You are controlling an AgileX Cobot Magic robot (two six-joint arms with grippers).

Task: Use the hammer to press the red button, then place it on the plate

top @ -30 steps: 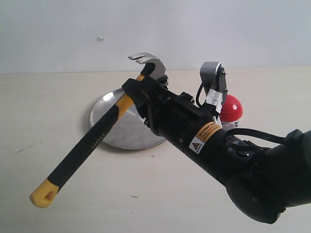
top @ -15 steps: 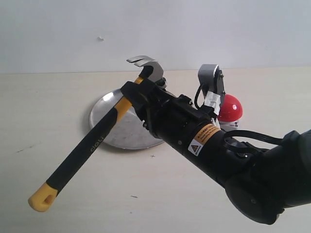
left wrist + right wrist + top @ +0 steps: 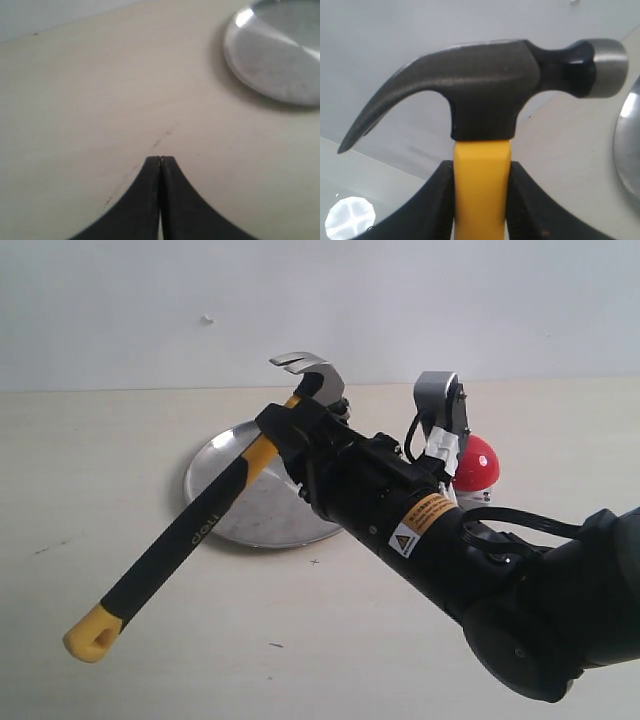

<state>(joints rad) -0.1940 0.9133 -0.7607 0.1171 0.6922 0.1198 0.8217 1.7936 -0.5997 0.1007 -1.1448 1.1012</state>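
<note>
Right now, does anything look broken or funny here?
Nothing looks broken or spilled. The right tool grips the hammer just under its head, so the long handle sticks out tilted in the air, but it is held firmly. The plate lies flat on the table, and the red button looks whole.

Right arm [image 3: 430, 525] entering exterior view at 4 o'clock corner, pointing toward 10 o'clock, forearm slanting upward. Wrist camera mount [image 3: 438, 400] standing at 12 o'clock side of wrist. Right gripper [image 3: 288, 435] at arm's tip, fingers [image 3: 437, 210] pressing both sides of hammer [image 3: 485, 85] handle just under head. Left gripper [image 3: 160, 161] pointing downward, fingertips touching each other, holding nothing.
</note>
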